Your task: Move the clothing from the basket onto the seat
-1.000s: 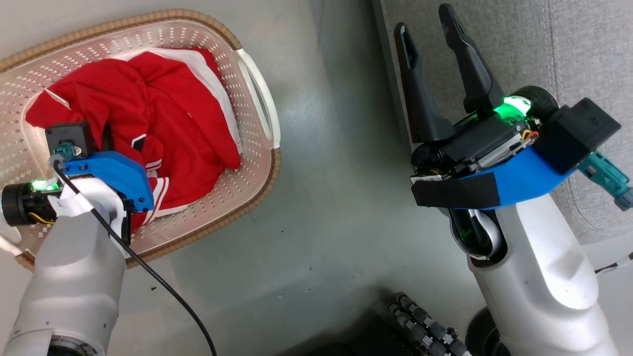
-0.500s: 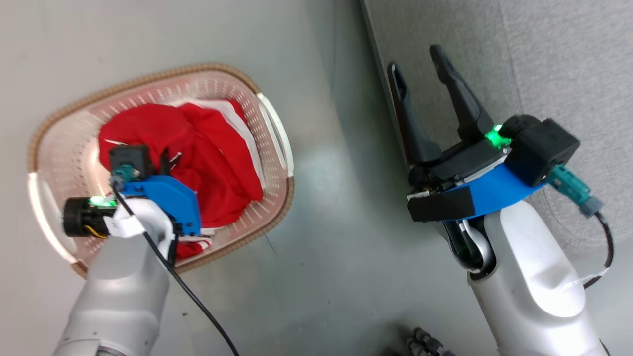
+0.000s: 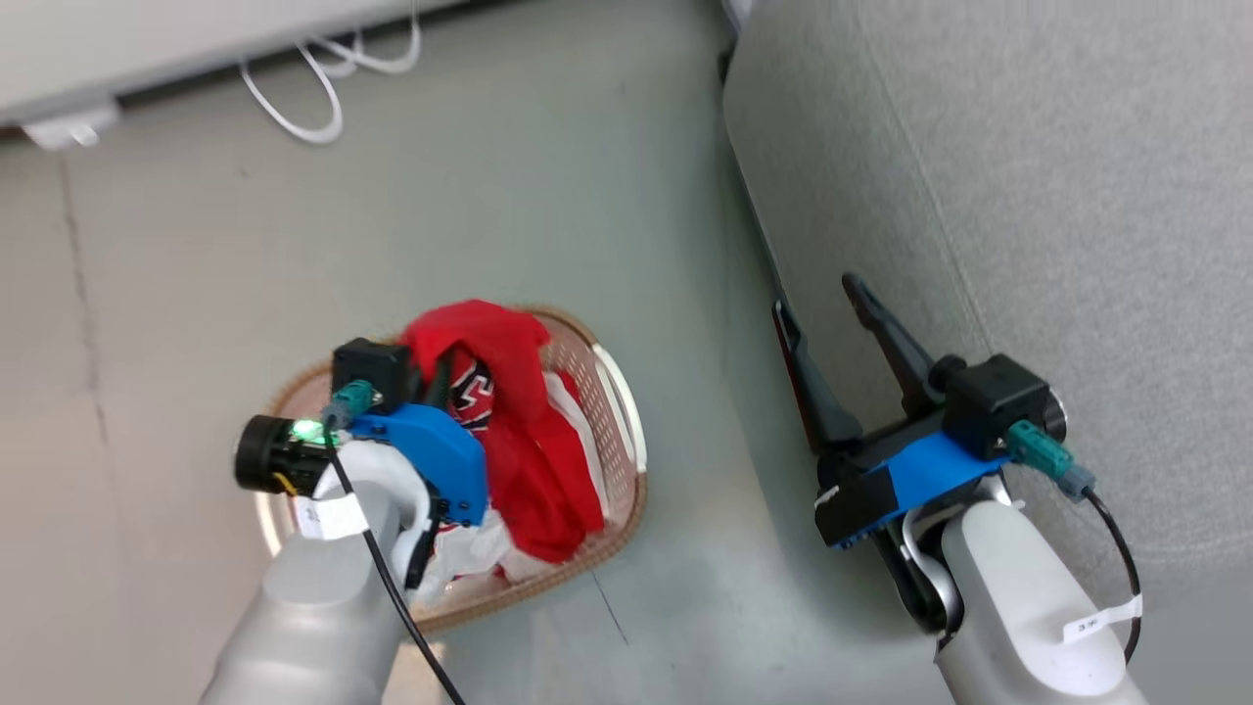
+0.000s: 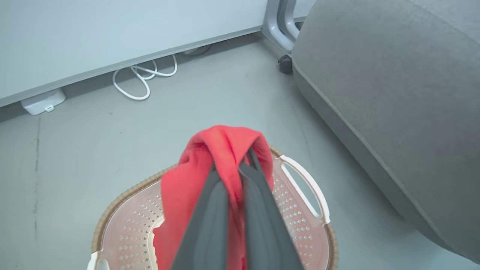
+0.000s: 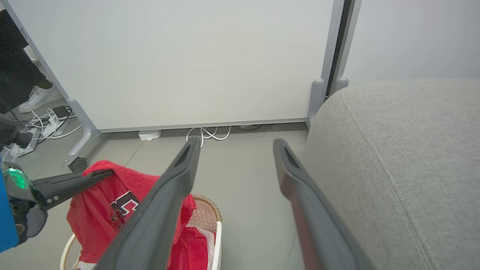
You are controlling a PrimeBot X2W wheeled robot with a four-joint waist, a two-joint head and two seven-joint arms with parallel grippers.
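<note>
Left gripper (image 4: 232,165) is pinched tight on a soft red fold of the clothing (image 4: 221,142), held up over the perforated cream basket (image 4: 296,225) right under it, with the rest of the pile trailing inside. The big rounded grey woven seat (image 4: 393,93) sits off to its right across a strip of bare floor (image 4: 93,142). Right gripper (image 3: 817,299) hangs with fingers wide apart, just beside the seat's edge.

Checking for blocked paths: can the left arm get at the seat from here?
Probably yes. The left gripper is shut on the clothing over the basket, with floor between it and the seat; the open right gripper beside the seat's edge might crowd it.
</note>
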